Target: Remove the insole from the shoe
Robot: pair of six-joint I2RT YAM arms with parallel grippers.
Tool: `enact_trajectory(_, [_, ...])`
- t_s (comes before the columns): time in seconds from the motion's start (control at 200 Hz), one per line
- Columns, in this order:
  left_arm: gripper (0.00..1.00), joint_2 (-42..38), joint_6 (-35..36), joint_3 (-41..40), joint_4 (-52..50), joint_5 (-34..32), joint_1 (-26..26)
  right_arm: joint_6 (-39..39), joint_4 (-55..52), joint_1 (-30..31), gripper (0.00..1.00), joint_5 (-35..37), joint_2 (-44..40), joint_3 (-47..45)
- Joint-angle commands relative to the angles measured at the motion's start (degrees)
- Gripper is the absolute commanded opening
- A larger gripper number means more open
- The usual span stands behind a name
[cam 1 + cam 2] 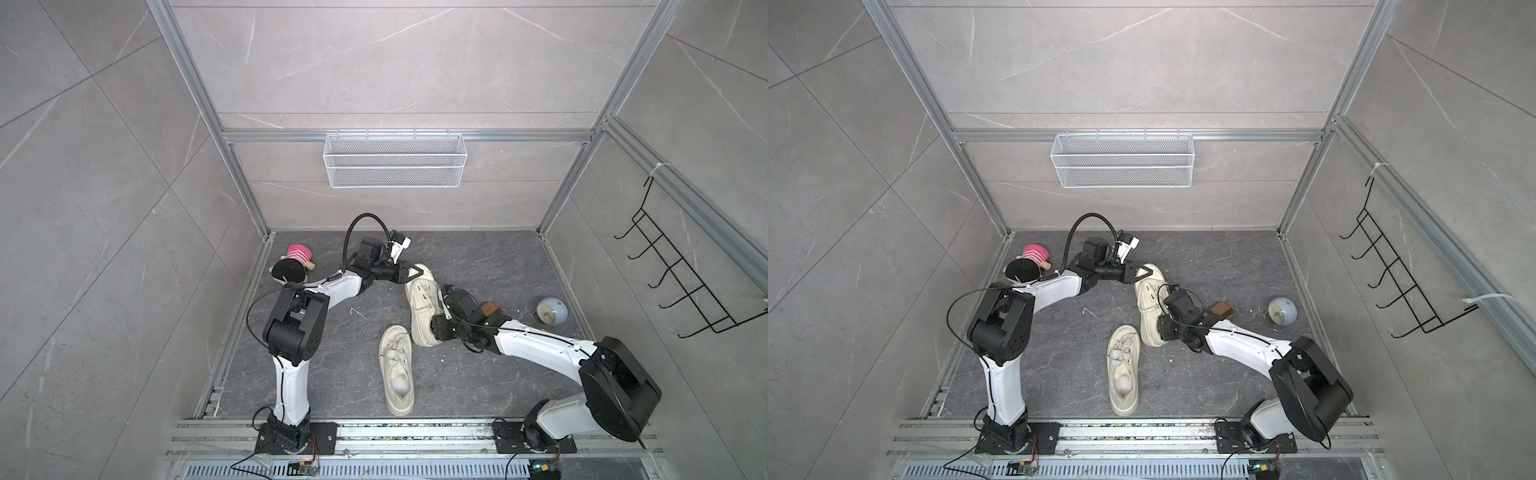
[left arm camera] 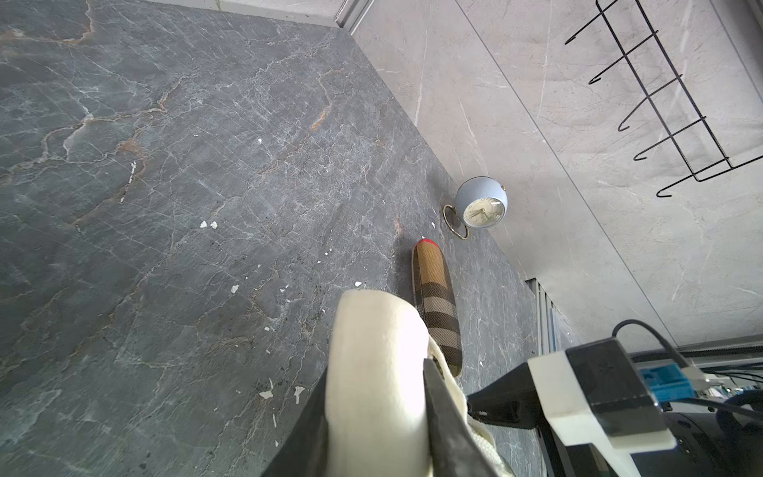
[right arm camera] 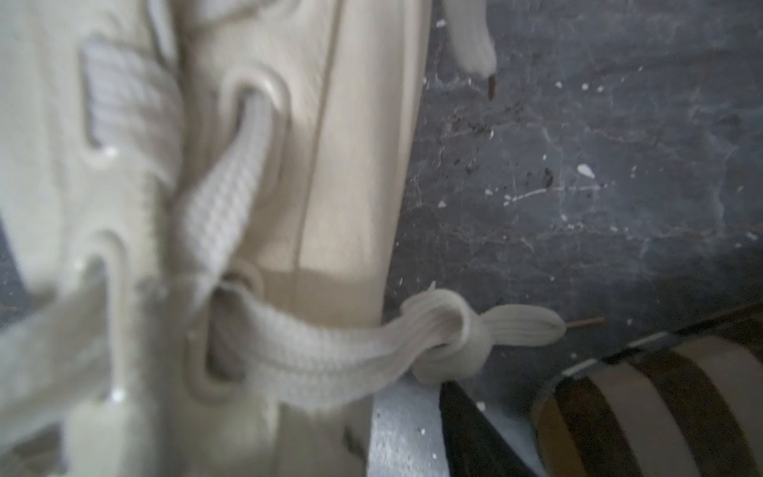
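A cream lace-up shoe (image 1: 422,299) lies mid-floor in both top views. My left gripper (image 2: 376,367) is shut on its far end, one black finger on each side of the thick cream sole. The plaid brown insole (image 2: 437,301) stands on its edge on the floor beside the shoe, outside it, partly under my right arm (image 1: 490,309). My right gripper (image 1: 435,328) sits low at the shoe's near side and is open. In the right wrist view only one finger (image 3: 475,437) shows, its silver pad bare, between the shoe's laced side (image 3: 330,165) and the insole (image 3: 660,413).
A second cream shoe (image 1: 397,370) lies nearer the front rail. A blue round clock (image 1: 550,311) stands by the right wall and a doll (image 1: 295,264) by the left wall. A wire basket (image 1: 395,160) hangs on the back wall and a black hook rack (image 1: 685,270) on the right wall.
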Motion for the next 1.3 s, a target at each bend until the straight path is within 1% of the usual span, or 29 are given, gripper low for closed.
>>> enact_trajectory(0.0, [0.0, -3.1, 2.1, -0.2, 1.0, 4.4, -0.1, -3.1, 11.0, -0.9, 0.61, 4.5, 1.3, 1.7])
enact_trajectory(0.085, [0.0, -3.3, 2.2, -0.7, 0.6, 4.4, -0.3, -4.6, 14.4, -1.9, 0.61, 4.2, 1.2, 3.4])
enact_trajectory(0.265, [0.0, -4.1, 3.9, -1.7, -1.5, 4.1, -0.7, -8.6, 13.9, -4.7, 0.61, 2.2, 0.0, 9.8])
enact_trajectory(0.386, [0.0, -4.4, 4.1, -2.5, -1.5, 3.6, -1.0, -9.2, 13.5, -6.6, 0.6, 0.2, -0.3, 12.2])
enact_trajectory(0.561, [0.0, -5.4, 5.1, -3.3, -1.6, 2.0, -1.4, -8.1, 11.8, -8.2, 0.61, -3.4, -2.7, 13.1])
enact_trajectory(0.776, [0.0, -6.6, 6.7, -3.9, -2.0, 0.6, -1.7, -5.1, 4.6, -9.9, 0.67, -7.0, -9.2, 12.4])
enact_trajectory(0.846, [0.0, -7.0, 7.1, -4.2, -1.8, -0.1, -1.7, -5.1, 0.4, -10.4, 0.71, -7.9, -10.9, 13.0])
enact_trajectory(0.911, [0.0, -7.2, 7.0, -4.4, -1.3, -0.6, -1.7, -6.0, -5.7, -10.6, 0.74, -8.9, -12.2, 14.0])
enact_trajectory(1.017, [0.0, -7.7, 6.7, -5.1, 0.1, -1.4, -1.7, -7.5, -15.4, -10.7, 0.75, -11.6, -14.7, 14.5])
enact_trajectory(1.112, [0.0, -8.2, 6.9, -5.4, 0.4, -2.3, -1.7, -7.4, -21.7, -10.8, 0.67, -17.4, -17.8, 13.2])
enact_trajectory(1.157, [0.0, -8.4, 7.2, -5.4, 0.2, -2.7, -1.7, -6.3, -23.0, -10.8, 0.6, -20.9, -18.7, 11.8])
enact_trajectory(1.217, [0.0, -8.7, 7.3, -5.4, 0.3, -2.9, -1.7, -2.7, -22.5, -10.1, 0.5, -25.0, -19.1, 9.3])
enact_trajectory(1.252, [0.0, -8.9, 7.4, -5.3, 0.3, -3.0, -1.7, -0.7, -21.0, -8.9, 0.45, -25.4, -19.2, 7.3])
enact_trajectory(1.292, [0.0, -8.9, 7.4, -5.2, 0.3, -2.9, -1.7, 1.5, -18.8, -6.9, 0.41, -24.5, -18.9, 5.1])
